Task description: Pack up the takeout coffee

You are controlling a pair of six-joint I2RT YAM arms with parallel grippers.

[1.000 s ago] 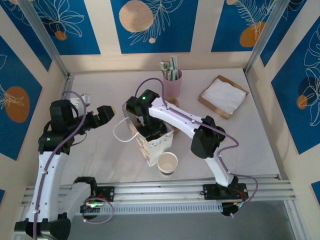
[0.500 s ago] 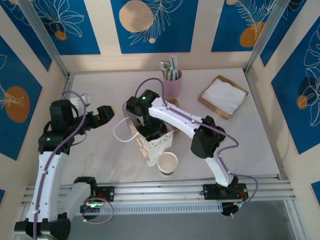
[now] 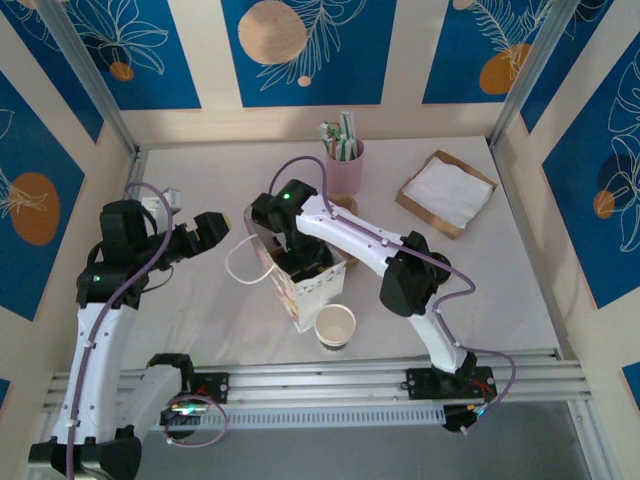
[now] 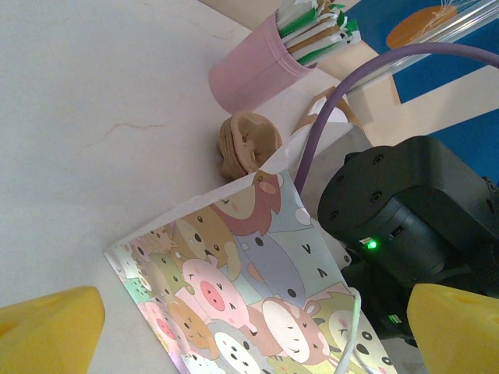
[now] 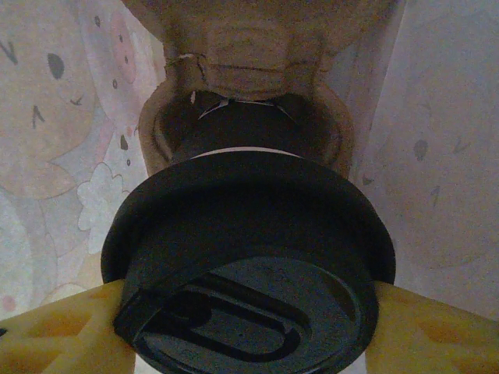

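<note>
The takeout coffee (image 5: 249, 265), with its round black lid, hangs inside the cartoon-animal paper bag (image 3: 312, 288). My right gripper (image 5: 245, 331) is shut on it, a yellow finger (image 5: 54, 331) at each side of the lid. Below the cup sits a brown pulp carrier (image 5: 234, 62) with a round hole. In the top view the right gripper (image 3: 298, 252) reaches down into the bag's open mouth. The left gripper (image 3: 205, 230) stands open to the left of the bag, a little off it. Its wrist view faces the bag's printed side (image 4: 249, 288), with nothing between the fingers (image 4: 47, 331).
A lidless white paper cup (image 3: 335, 326) stands just in front of the bag. A pink cup of straws (image 3: 346, 165) is behind it, with a small brown object (image 4: 245, 144) at its foot. A tray of white napkins (image 3: 446, 192) lies at the back right.
</note>
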